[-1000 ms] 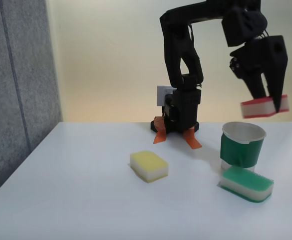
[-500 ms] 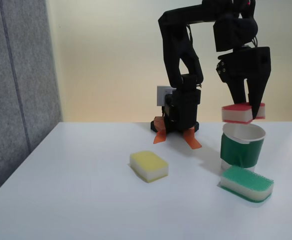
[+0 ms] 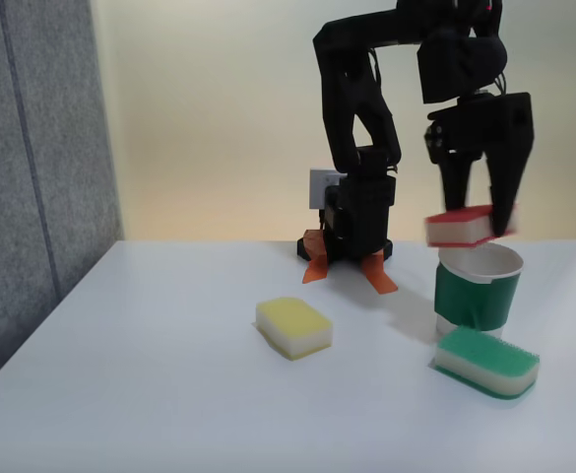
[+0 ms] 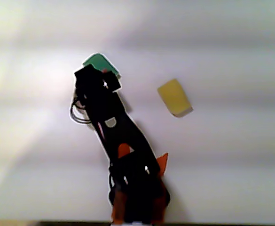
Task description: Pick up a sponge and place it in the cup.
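Note:
In the fixed view my gripper (image 3: pixel 478 221) is shut on the sponge (image 3: pixel 455 229), which has a red top and a white foam body. The sponge hangs roughly level, just above the rim of the cup (image 3: pixel 477 293), slightly over its left side. The cup is white paper with a wide green band and stands upright on the table. In the other view, from above, the black arm and gripper (image 4: pixel 94 79) cover the cup, and a sliver of red shows at the gripper's edge.
A yellow-topped sponge (image 3: pixel 293 327) (image 4: pixel 174 97) lies on the white table left of the cup. A green-topped sponge (image 3: pixel 486 362) (image 4: pixel 98 62) lies right in front of the cup. The arm's base (image 3: pixel 352 232) with orange tape stands behind. A grey panel (image 3: pixel 32 177) borders the left side.
My gripper has carried the sponge leftward and down, from high to the right of the cup to just above its rim. The other sponges and the cup have stayed put.

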You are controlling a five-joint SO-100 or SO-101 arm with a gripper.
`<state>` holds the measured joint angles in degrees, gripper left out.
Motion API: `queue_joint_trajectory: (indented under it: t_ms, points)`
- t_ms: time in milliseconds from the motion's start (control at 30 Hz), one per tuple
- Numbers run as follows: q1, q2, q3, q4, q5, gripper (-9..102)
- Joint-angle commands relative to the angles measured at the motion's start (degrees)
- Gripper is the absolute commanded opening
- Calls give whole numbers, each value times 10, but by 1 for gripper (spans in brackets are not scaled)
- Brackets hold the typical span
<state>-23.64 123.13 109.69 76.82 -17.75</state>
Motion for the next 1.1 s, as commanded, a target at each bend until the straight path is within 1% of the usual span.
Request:
queue_joint_trajectory:
  t_ms: [0,67,133,300,433,533,633,700,833,867,933,1067]
  points:
    - [-12,18,-1,-10,-7,35]
    - [-12,18,0,-19,-11,43]
    - [-12,18,0,-27,-14,49]
    - [-14,18,1,-47,-23,49]
    - [-12,26,2,-35,-11,48]
    - [5,52,4,0,3,39]
    - [26,76,11,49,41,22]
    - [42,90,18,73,56,17]
    - [83,118,53,74,48,5]
    - [95,126,64,63,47,0]
    - [116,143,93,33,56,0]
    - [150,192,177,-25,113,0]
